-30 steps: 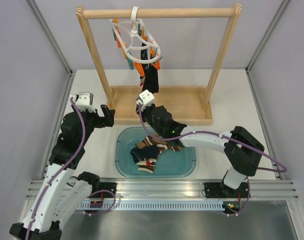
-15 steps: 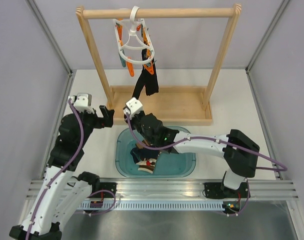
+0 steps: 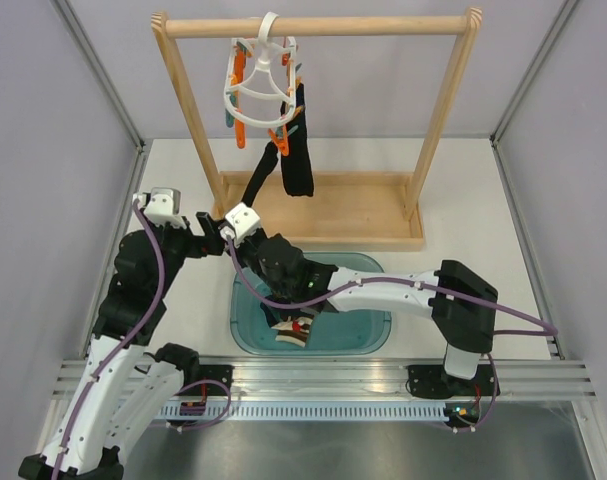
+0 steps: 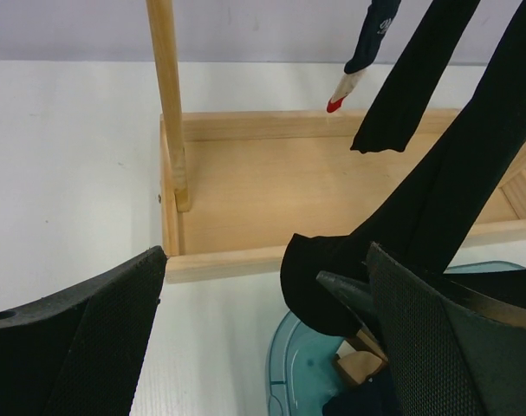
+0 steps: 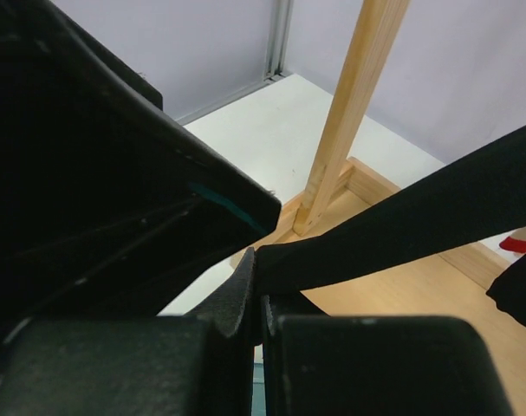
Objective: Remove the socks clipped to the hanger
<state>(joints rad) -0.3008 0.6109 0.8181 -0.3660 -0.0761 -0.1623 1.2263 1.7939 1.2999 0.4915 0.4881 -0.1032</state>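
While the white clip hanger [image 3: 261, 88] hangs by its hook from the top bar of the wooden rail frame [image 3: 438, 120], the right gripper [image 3: 249, 203] reaches up from below and to the left of it. Its fingers are pressed together on the toe end of a dark sock [image 3: 266, 170]. That sock runs taut and slanted from an orange peg down to the grip, so it appears to be mid-pull and not yet free. The hanger tilts toward the pull.

Just beside it, a second dark sock [image 3: 298, 160] hangs straight down from the hanger. The left wrist view shows a third, a navy sock with a white and red tip [image 4: 366, 43], dangling farther back.

The left gripper [image 3: 216, 232] hovers near the left post of the frame, close to the right gripper. Its fingers are spread wide apart and hold nothing.

Below, near the arm bases, a teal basin [image 3: 368, 335] sits on the table. It holds a small heap of socks [image 3: 293, 328], striped and dark, partly hidden under the right arm.

Judging by this, the task is well under way: several socks are off, and at least three remain clipped.
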